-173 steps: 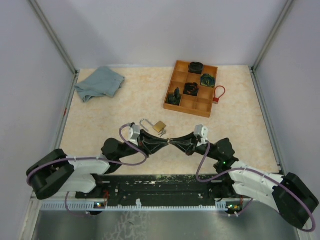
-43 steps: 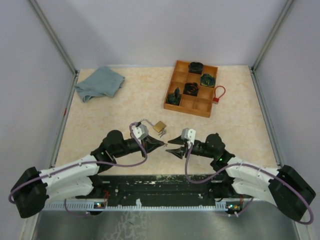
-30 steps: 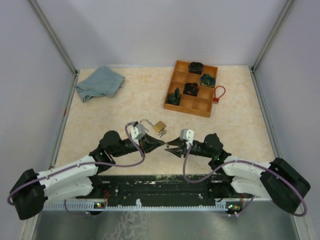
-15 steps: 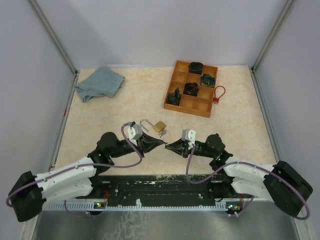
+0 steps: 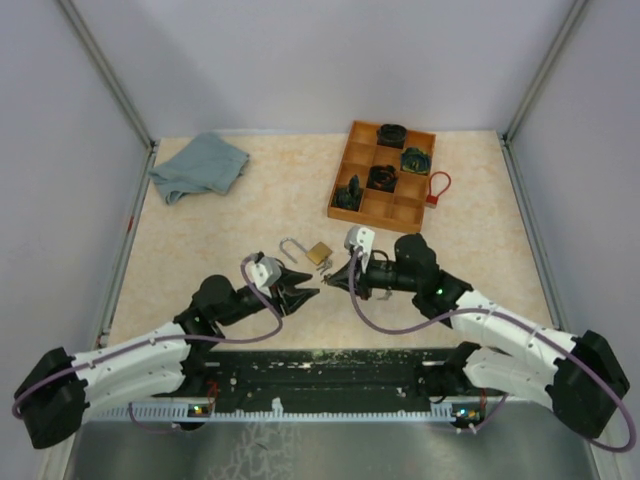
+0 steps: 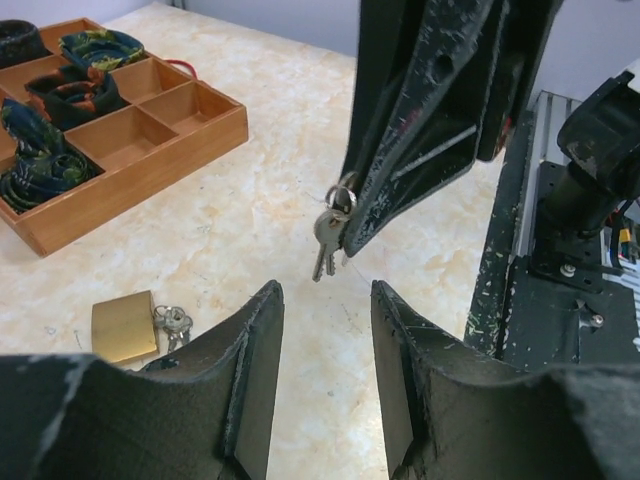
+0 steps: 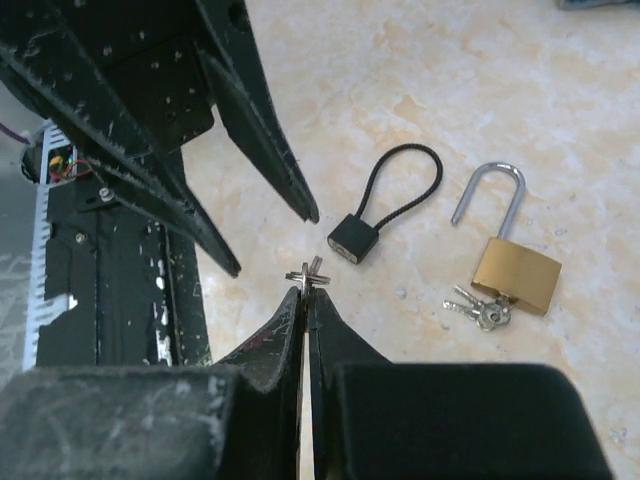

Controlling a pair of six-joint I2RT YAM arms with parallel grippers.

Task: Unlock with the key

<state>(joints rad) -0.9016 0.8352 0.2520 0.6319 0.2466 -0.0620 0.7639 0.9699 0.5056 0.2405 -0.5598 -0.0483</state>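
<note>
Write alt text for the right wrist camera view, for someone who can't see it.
The right arm's fingers are shut on a small key bunch held above the table, with the left arm's open fingers pointing in from the upper left. Beyond lie a black cable lock and a brass padlock with keys at its base.

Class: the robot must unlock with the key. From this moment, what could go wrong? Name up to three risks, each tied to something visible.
The right claw pinches the keys only at its tips and they dangle; they may slip or swing off aim.
The left claw is open and empty, so the black cable lock lies loose and may slide when pushed.
The brass padlock lies close by; the key might be tried on the wrong lock.
</note>
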